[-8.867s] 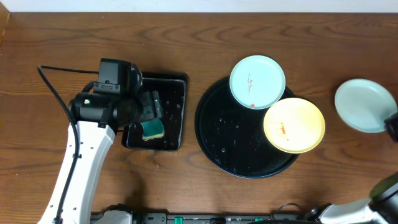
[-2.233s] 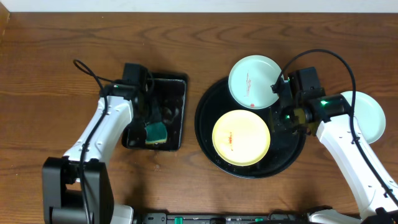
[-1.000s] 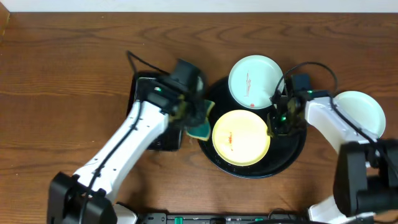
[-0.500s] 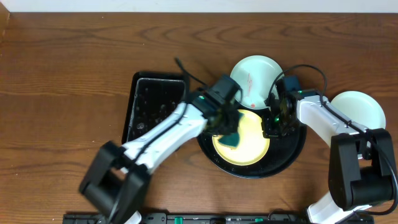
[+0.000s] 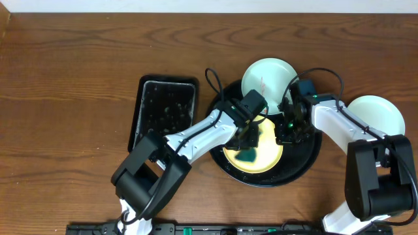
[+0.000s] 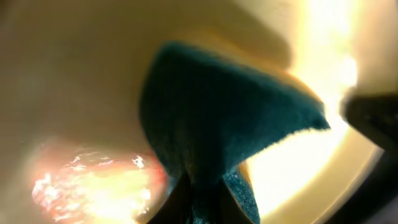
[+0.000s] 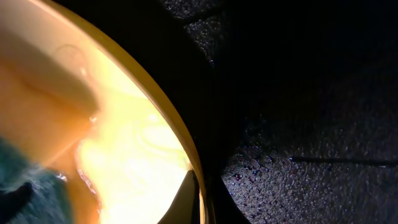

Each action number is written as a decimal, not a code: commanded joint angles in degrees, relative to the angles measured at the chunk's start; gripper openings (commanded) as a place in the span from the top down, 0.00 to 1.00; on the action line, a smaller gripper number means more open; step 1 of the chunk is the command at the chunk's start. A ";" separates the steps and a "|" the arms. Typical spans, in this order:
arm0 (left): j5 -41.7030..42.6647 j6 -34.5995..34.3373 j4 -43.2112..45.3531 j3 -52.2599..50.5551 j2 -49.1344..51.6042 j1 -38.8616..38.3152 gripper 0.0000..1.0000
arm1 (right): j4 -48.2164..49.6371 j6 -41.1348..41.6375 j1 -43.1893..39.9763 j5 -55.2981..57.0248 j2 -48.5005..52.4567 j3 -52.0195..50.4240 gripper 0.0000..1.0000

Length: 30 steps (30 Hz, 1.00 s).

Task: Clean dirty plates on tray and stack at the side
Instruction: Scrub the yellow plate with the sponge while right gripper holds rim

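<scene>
Here, I am keeping watch from overhead while the left gripper [image 6: 189,202] is reaching over the round black tray [image 5: 308,158], its jaws pinching a teal sponge [image 6: 217,118] that is pressing on the face of the yellow plate [image 5: 272,149]. The right gripper [image 7: 198,194] is clamping that plate's right rim between closed jaws. The yellow plate is lying in the middle of the tray. A pale plate [image 5: 268,73] is overlapping the tray's far rim, another pale plate [image 5: 377,116] is sitting on the table [image 5: 65,65] to the right, and a rectangular tray [image 5: 163,111] is lying to the left.
</scene>
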 commanded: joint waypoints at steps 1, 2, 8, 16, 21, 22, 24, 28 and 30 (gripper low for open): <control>-26.75 -0.55 -7.30 -1.68 3.54 1.27 0.92 | 0.46 1.42 1.07 3.43 1.62 -0.57 0.99; -30.08 -0.55 -9.18 -1.25 3.54 1.29 0.92 | 0.46 1.42 1.07 3.43 1.62 -0.57 0.99; -35.76 -0.52 -12.22 -0.28 3.56 1.29 0.92 | 0.46 1.40 1.07 3.45 1.62 -0.55 0.99; -0.87 -0.52 1.53 -0.90 3.56 1.22 0.92 | 0.50 1.42 1.07 3.45 1.62 -0.57 0.99; 10.80 -0.52 10.14 -1.70 3.67 0.28 0.92 | 0.50 1.44 1.07 3.43 1.62 -0.57 0.99; 10.80 -0.52 10.54 -1.70 3.67 -0.07 0.92 | 0.48 1.44 1.07 3.43 1.62 -0.57 0.99; 11.76 -0.52 10.56 -1.70 3.67 -0.52 0.92 | 0.48 1.46 1.07 3.43 1.62 -0.55 0.99; 15.82 -0.50 11.10 -1.70 3.67 -1.05 0.92 | 0.50 1.46 1.07 3.43 1.62 -0.55 0.99; 16.20 -0.24 10.93 -1.70 3.67 -1.31 0.92 | 0.50 1.46 1.05 3.43 1.62 -0.55 0.99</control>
